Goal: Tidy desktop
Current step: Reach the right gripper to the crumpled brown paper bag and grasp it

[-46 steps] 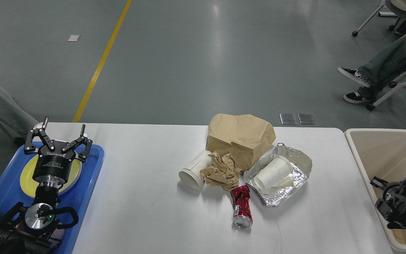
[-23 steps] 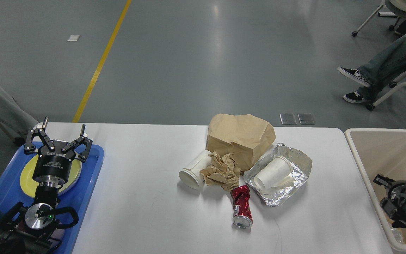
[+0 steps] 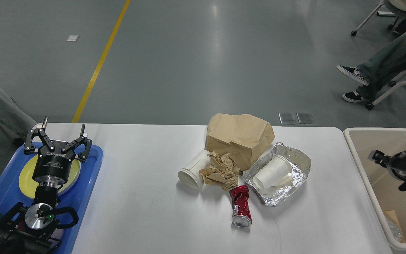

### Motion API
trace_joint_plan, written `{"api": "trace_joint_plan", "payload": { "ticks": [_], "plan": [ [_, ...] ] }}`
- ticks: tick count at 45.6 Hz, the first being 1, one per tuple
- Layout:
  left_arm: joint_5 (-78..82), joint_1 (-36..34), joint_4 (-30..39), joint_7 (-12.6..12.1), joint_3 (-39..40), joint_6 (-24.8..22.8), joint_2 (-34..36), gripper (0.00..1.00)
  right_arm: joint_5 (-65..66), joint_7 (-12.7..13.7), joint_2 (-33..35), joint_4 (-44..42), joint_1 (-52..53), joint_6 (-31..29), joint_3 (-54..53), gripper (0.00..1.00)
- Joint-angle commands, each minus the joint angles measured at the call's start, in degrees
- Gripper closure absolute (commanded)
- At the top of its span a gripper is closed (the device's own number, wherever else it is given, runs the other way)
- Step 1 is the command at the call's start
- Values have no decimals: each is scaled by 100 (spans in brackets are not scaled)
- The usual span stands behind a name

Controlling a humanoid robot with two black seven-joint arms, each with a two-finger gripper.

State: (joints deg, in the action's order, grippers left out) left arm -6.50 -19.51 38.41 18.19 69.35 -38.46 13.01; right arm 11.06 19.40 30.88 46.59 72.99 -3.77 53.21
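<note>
The white desktop [image 3: 146, 197] carries a cluster of litter at its middle. A brown paper bag [image 3: 240, 135] stands at the back. In front of it lie a tipped white paper cup [image 3: 192, 170] and a crumpled brown paper [image 3: 220, 170]. A foil tray [image 3: 294, 165] holds another white cup [image 3: 271, 172] on its side. A crushed red can [image 3: 241, 206] lies nearest me. My left gripper [image 3: 63, 125] is open and empty above the yellow plate [image 3: 25, 180]. My right gripper [image 3: 397, 163] hovers dark and blurred over the beige bin, a finger tip visible on its left side.
A blue tray [image 3: 88, 176] with the yellow plate sits at the desktop's left end. The beige bin [image 3: 363, 173] stands off the right edge with some scraps at its bottom. People's legs and chair bases are on the floor at far right and far left.
My right arm has risen from the lower right corner to higher over the beige bin. The left arm and the litter have not moved.
</note>
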Motion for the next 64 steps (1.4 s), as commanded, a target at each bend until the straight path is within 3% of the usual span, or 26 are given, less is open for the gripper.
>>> {"api": "trace_joint_plan", "payload": {
  "ticks": [1, 4, 10, 19, 29, 37, 42, 48, 55, 64],
  "plan": [
    [0, 0, 0, 0, 0, -3, 0, 4, 19, 135, -231, 1219, 1627, -773, 1005, 0],
    [0, 0, 9, 0, -9, -3, -9, 4, -16, 143, -556, 1914, 2692, -1555, 1384, 0],
    [0, 0, 0, 0, 0, 5, 0, 4, -17, 143, -978, 2951, 3922, -2347, 1481, 0],
    [0, 0, 0, 0, -9, 6, 0, 4, -78, 143, -1444, 4490, 5865, -2945, 1446, 0],
    [0, 9, 0, 0, -9, 6, 0, 4, -614, 12, -1875, 5106, 6517, -3174, 1253, 0],
    [0, 0, 0, 0, 0, 6, 0, 4, -649, -384, -1875, 5141, 6508, -3165, 1103, 0],
    [0, 0, 0, 0, -9, 5, 0, 4, -658, -402, -1823, 5045, 6464, -3069, 1068, 0],
    [0, 0, 0, 0, 0, -3, 0, 4, -641, -402, -1875, 4790, 6008, -2358, 1016, 0],
    [0, 0, 0, 0, 0, -3, 0, 4, -535, -402, -2033, 3947, 4998, -1602, 700, 0],
    [0, 0, 0, 0, 0, -3, 0, 4, 808, -410, -2666, 2269, 3610, -1530, 208, 0]
  ]
}}
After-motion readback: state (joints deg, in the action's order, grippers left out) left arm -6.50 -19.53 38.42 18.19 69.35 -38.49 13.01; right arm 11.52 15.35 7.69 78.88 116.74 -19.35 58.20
